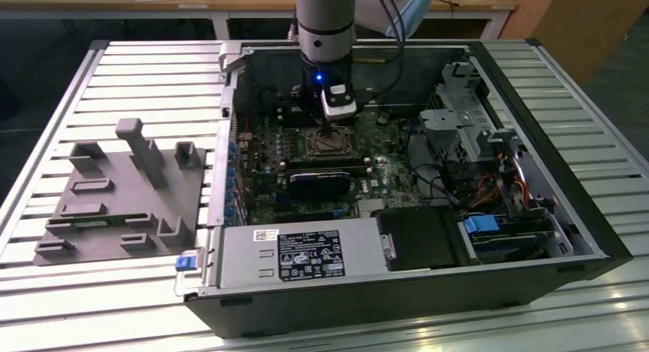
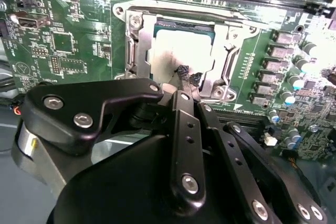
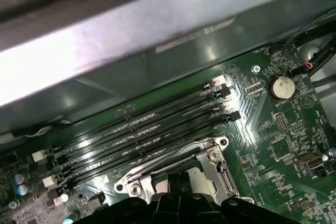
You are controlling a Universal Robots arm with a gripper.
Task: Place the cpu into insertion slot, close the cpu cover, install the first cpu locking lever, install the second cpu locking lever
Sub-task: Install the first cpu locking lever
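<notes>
The cpu (image 2: pixel 176 48), a square chip with a shiny silver top, lies flat in the insertion slot (image 2: pixel 137 59) on the green motherboard. The cpu cover (image 2: pixel 224 69), a thin silvery frame, lies down around the chip, whose top shows through its window. A thin wire lever (image 2: pixel 231 56) runs along one side of the socket. My gripper (image 2: pixel 189 75) hangs right over the chip with its dark fingertips (image 2: pixel 182 71) close together at the chip's edge and nothing between them. In the exterior view the gripper (image 1: pixel 330 133) stands upright over the socket (image 1: pixel 327 145) inside the open computer case.
Long black memory slots (image 3: pixel 142 129) run beside the socket, next to the case wall (image 3: pixel 131 40). A black card (image 1: pixel 324 181), power supply (image 1: pixel 294 253) and drive cage (image 1: pixel 466 124) surround it. A grey fixture plate (image 1: pixel 121 192) lies on the slatted table at the exterior view's left.
</notes>
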